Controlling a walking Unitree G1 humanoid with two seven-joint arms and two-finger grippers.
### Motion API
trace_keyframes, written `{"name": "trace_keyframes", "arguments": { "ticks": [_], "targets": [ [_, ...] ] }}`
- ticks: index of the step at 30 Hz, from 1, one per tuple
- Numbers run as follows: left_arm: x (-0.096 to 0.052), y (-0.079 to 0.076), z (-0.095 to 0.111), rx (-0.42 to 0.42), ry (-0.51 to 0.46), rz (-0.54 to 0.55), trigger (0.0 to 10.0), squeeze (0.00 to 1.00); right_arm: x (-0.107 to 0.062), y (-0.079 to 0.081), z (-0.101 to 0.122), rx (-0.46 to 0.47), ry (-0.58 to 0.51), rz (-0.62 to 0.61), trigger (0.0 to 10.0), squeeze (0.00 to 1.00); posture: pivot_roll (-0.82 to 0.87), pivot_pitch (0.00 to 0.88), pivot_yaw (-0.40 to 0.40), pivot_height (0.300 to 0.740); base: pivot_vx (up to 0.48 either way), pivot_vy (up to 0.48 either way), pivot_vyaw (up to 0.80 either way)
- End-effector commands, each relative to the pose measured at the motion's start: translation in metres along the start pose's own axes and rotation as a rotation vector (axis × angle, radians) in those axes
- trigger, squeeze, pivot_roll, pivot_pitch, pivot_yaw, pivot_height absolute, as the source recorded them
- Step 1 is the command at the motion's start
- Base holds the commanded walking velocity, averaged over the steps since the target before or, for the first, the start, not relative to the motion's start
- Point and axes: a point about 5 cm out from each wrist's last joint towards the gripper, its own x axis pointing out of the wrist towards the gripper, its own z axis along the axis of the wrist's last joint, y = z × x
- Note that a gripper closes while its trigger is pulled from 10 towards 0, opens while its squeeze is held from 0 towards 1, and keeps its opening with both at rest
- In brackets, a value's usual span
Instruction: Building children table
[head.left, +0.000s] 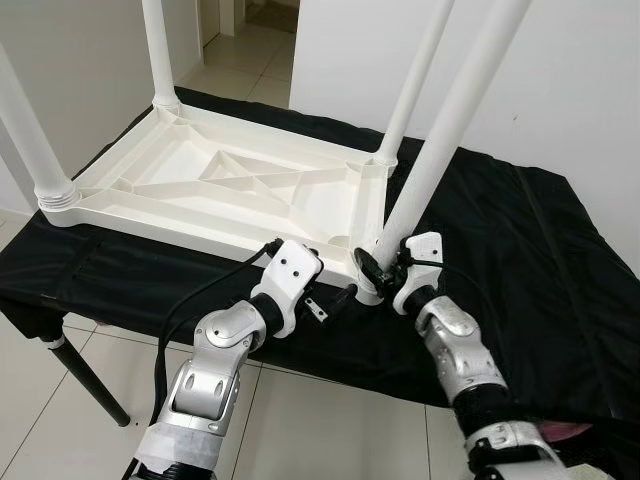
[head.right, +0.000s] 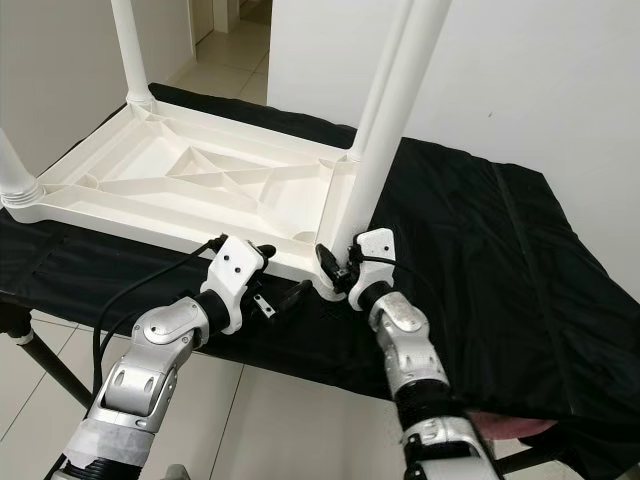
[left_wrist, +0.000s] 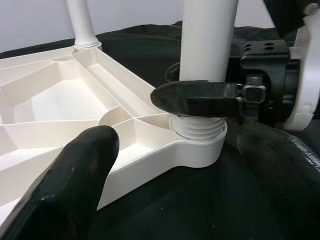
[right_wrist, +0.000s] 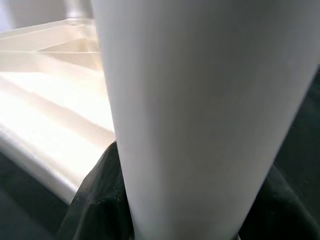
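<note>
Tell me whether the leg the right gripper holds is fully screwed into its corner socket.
Not fully. In the left wrist view, threads show between the leg and the socket. The right gripper clamps its base.

A big white plastic table top (head.right: 190, 185) lies upside down on a black cloth (head.right: 480, 250). At about 4 o'clock, the right gripper (head.right: 338, 268) hugs the bottom of a tall white round leg (head.right: 385, 125). The left gripper (head.right: 285, 298) waits just beside, fingers apart.
</note>
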Motion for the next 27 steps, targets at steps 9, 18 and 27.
{"name": "trace_keyframes", "arguments": {
  "ticks": [9, 18, 27],
  "targets": [
    [0.005, 0.001, 0.000, 0.014, 0.002, 0.053, 10.0, 0.00, -0.015, 0.003, -0.013, -0.013, 0.095, -0.335, 10.0, 0.00, 0.02, 0.000, -0.111, 0.740, 0.000, 0.000, 0.00],
    [0.005, 0.001, -0.001, 0.014, 0.001, 0.058, 10.0, 0.00, -0.018, 0.007, -0.006, 0.003, 0.075, -0.383, 10.0, 1.00, 0.02, 0.000, -0.116, 0.740, 0.000, 0.000, 0.00],
    [0.003, 0.002, -0.001, 0.019, 0.006, 0.064, 10.0, 0.00, -0.020, -0.009, 0.008, 0.028, -0.017, -0.247, 10.0, 1.00, 0.03, 0.000, -0.112, 0.740, 0.000, 0.000, 0.00]
  ]
}}
